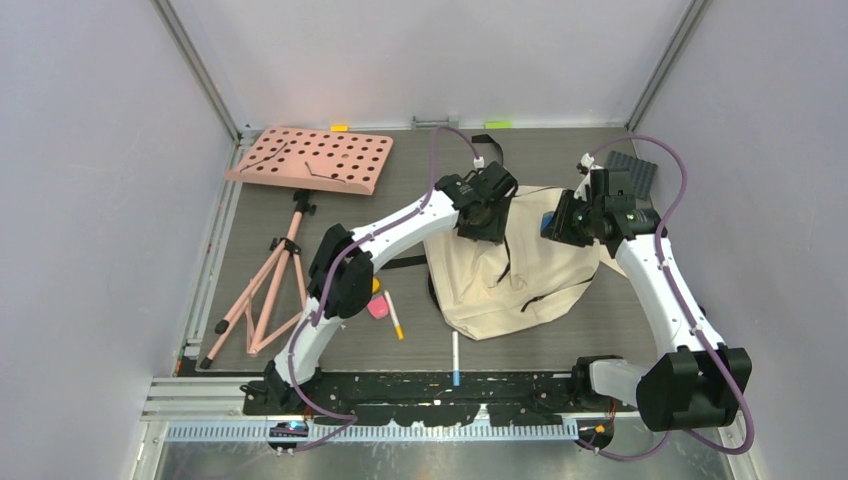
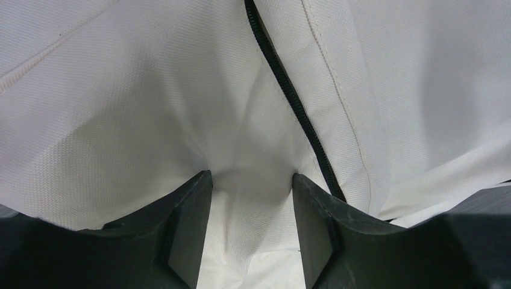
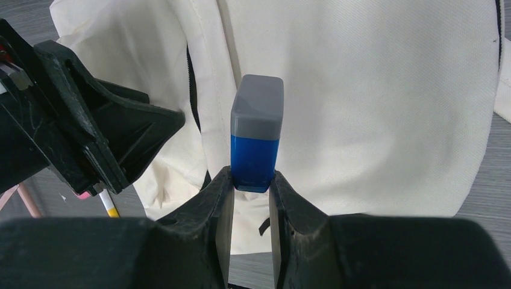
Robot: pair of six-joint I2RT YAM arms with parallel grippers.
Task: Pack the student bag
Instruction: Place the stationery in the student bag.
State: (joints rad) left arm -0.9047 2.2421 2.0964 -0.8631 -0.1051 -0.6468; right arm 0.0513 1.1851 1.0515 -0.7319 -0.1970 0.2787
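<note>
The student bag (image 1: 520, 275), cream fabric with a black zipper (image 2: 289, 96), lies mid-table. My left gripper (image 1: 487, 232) is at its top left corner; in the left wrist view the gripper (image 2: 252, 180) is part open just above the bag's fabric (image 2: 150, 108). My right gripper (image 1: 553, 222) hovers over the bag's upper right. It (image 3: 251, 180) is shut on a small blue block with a grey cap (image 3: 256, 135), held upright above the bag (image 3: 385, 108). The left gripper's body (image 3: 90, 132) shows at the left of the right wrist view.
A pink perforated board (image 1: 310, 158) lies far left, with a pink tripod stand (image 1: 265, 290) below it. A pink eraser (image 1: 378, 307) and a yellow-tipped pen (image 1: 395, 315) lie left of the bag. A white pen (image 1: 455, 358) lies in front. A dark ridged pad (image 1: 630, 172) sits far right.
</note>
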